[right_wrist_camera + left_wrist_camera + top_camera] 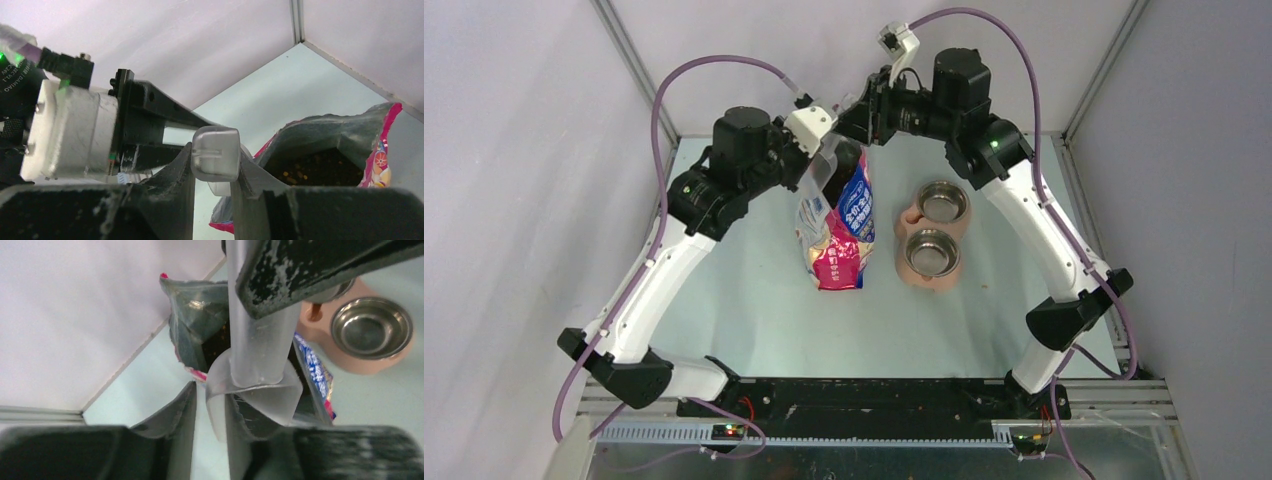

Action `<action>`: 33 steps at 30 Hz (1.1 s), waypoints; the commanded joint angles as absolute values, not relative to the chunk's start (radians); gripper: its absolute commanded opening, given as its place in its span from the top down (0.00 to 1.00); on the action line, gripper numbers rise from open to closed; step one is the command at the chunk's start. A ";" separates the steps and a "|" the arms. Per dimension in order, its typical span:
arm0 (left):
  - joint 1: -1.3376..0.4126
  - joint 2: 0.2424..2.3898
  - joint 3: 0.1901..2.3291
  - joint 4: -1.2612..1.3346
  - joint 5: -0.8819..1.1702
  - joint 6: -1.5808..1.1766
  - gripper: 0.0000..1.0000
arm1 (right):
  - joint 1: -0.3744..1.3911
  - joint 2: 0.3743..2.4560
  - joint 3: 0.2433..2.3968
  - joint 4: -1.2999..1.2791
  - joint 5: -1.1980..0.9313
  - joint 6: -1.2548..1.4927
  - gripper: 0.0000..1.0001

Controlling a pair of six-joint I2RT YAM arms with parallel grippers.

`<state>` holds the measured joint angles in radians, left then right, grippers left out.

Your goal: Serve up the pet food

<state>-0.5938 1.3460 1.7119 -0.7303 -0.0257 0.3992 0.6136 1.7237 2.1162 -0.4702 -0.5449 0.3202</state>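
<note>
Your right gripper (pixel 215 156) is nearly closed. Its two black, dust-scuffed fingers (pixel 177 175) press on either side of the rounded handle end of the clear plastic scoop (pixel 256 347), above the mouth of the glossy pink and blue pet food bag (pixel 839 235).

Your left gripper (pixel 210 395) hangs just over the same mouth, its jaws only a narrow gap apart, with the scoop's thin transparent cup wall in that gap. One of its fingers shows through the plastic. A sliver of the pale green table (pixel 754 300) shows between the other finger (pixel 170 415) and the wall, so you cannot tell whether this gripper is actually clamping the scoop.

The small dark brown kibble pellets (pixel 312 170) lie as a loose, grainy heap inside the bag, below both grippers and close under the scoop's cup. You cannot tell whether the cup touches them.

The bag's mouth gapes wide, with a grey, crinkled foil lining and a pink rim. The scoop handle is a smooth, frosted channel that widens into a curved cup.

To the right of the bag, near it but apart, sits a peach plastic feeder (pixel 906 265) holding two round steel bowls (pixel 942 203), one behind the other.
</note>
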 commanded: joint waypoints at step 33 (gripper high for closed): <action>-0.206 1.307 1.389 -0.086 1.007 -0.397 1.00 | 0.459 1.718 2.035 -0.080 -0.971 0.570 0.95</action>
